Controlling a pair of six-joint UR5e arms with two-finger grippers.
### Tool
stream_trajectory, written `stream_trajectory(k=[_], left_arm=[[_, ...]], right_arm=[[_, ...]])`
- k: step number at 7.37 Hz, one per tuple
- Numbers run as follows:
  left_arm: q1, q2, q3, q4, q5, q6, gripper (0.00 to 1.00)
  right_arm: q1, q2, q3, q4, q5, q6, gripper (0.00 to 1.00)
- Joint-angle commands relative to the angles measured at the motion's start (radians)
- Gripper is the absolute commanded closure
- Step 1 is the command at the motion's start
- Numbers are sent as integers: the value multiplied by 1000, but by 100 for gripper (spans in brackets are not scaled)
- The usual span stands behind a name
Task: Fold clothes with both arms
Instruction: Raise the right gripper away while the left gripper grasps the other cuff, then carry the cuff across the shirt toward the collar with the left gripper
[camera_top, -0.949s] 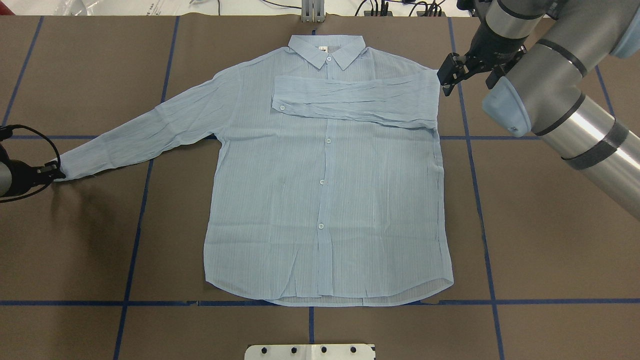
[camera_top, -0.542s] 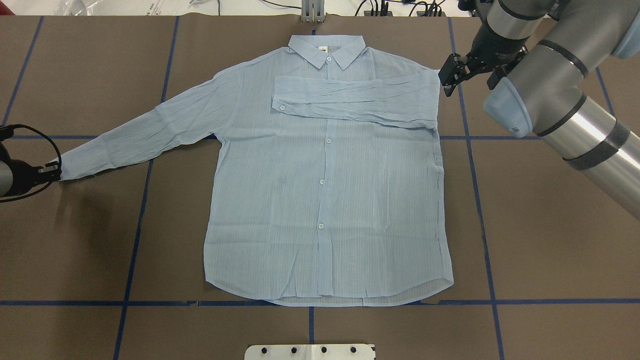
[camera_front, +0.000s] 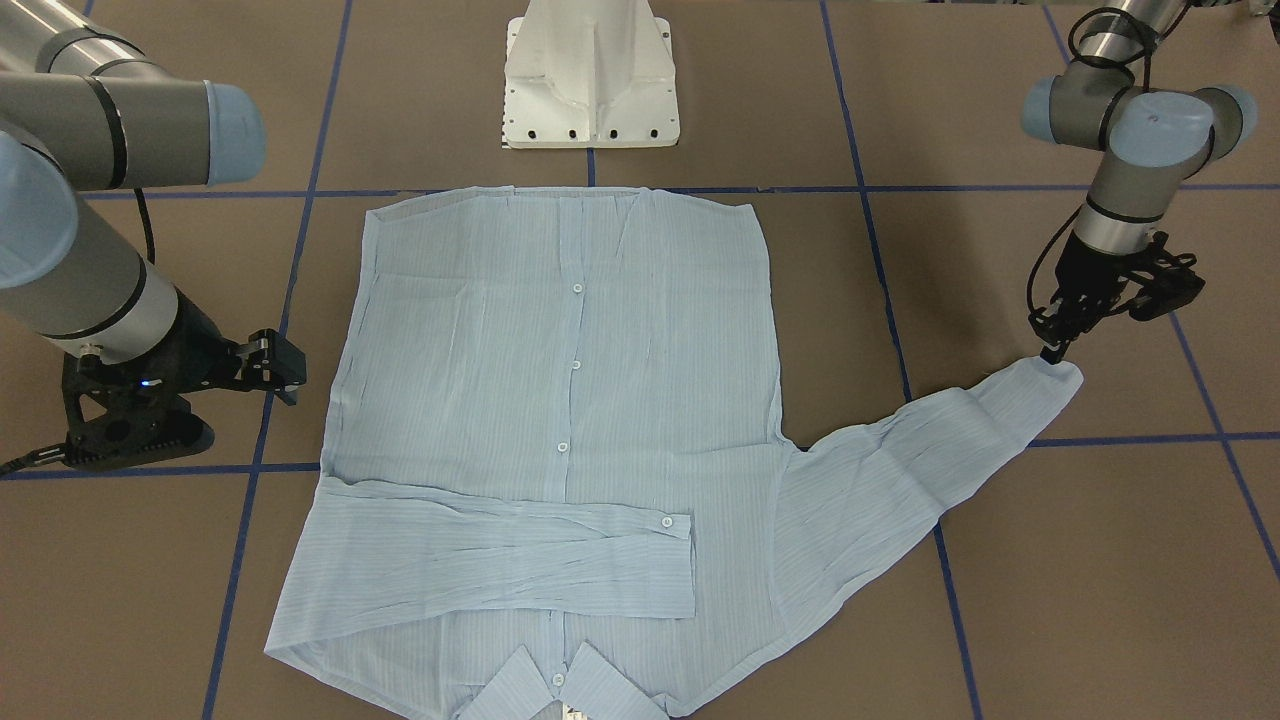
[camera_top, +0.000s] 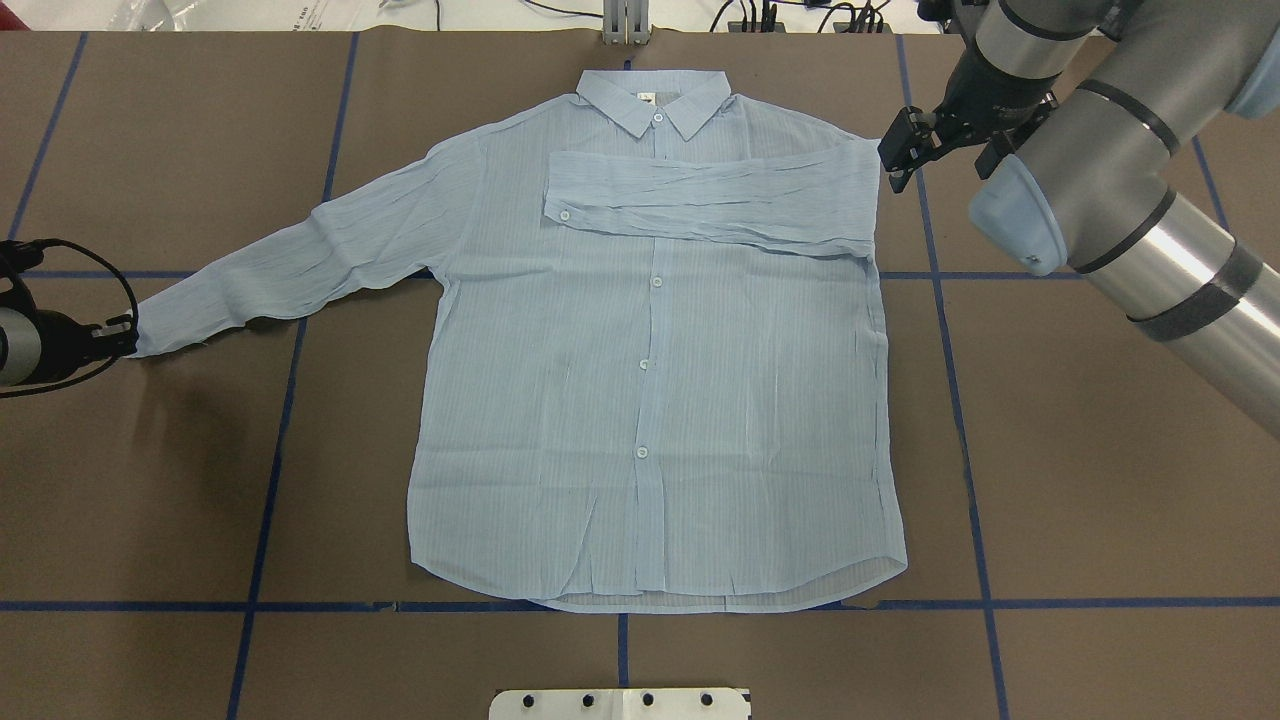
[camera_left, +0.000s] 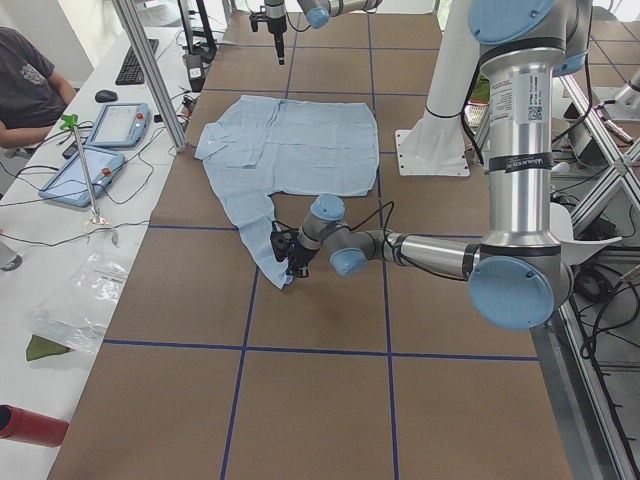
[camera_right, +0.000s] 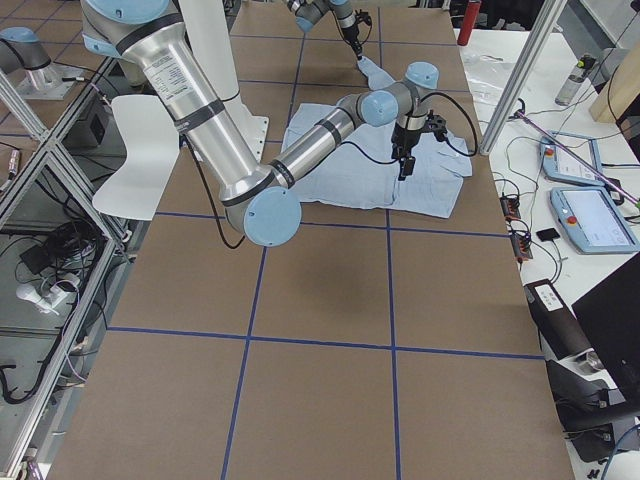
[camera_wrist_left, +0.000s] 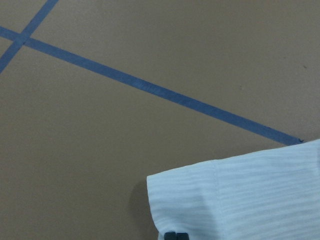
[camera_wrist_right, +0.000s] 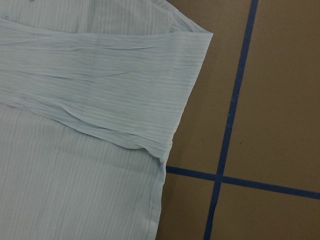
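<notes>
shirt (camera_top: 650, 400): thin crinkled cloth | table (camera_top: 1100, 500): matt brown paper | right arm (camera_top: 1195, 258): smooth glossy metal

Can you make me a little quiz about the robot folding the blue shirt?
1. True or false: both sleeves are folded across the shirt.
2. What do the left arm's jaws pinch? A a button; B the outstretched sleeve's cuff; C the hem.
3. Fill in: the folded sleeve lies across the chest just under the ____.
Key: 1 false; 2 B; 3 collar.
</notes>
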Motion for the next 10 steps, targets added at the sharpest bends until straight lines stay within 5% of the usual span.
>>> stream_trajectory(k=[1,4,8,10], left_arm=[[-47,-92,-94,183,-13,2,100],[-76,-399,-94,473,-16,21,100],[-79,-670,-56,486,-52,20,100],[-72,-871,105,484,-87,-12,100]], right_arm=[[0,-32,31,-2,0,-1,0],[2,-91,69,-1,0,-1,0],[29,-108,71,-2,-1,-4,0],[39,-123,73,-1,0,-6,0]])
